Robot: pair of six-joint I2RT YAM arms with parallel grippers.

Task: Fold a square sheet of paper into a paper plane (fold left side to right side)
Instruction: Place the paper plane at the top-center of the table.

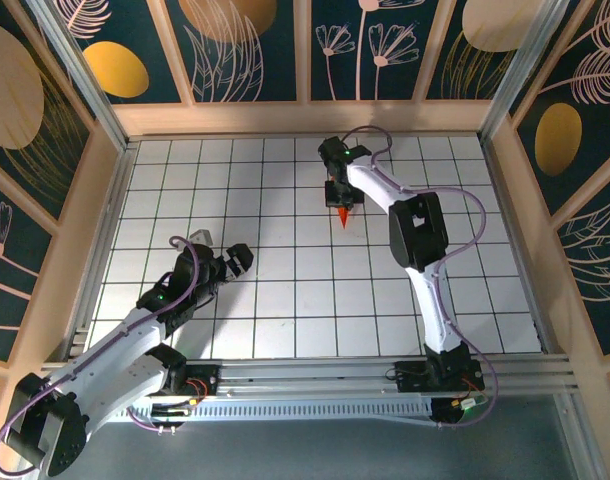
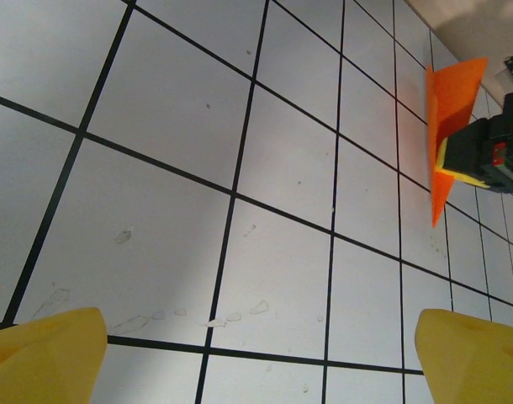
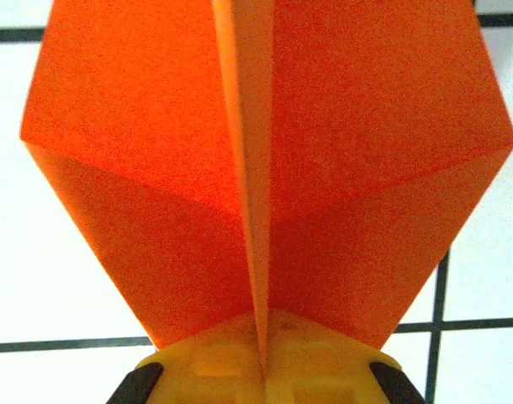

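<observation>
Fingers (image 3: 208, 364) on R arm (image 1: 416, 232) pinching paper plane (image 3: 147, 135), arm stretched fwd

Top camera looks down; wrist cameras face the table (image 1: 285, 310) (right closest).

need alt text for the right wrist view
A bright orange folded paper plane, wings spread either side of a centre crease, is pinched between the yellow jaws of the right gripper, over a white table with black grid lines.
</observation>
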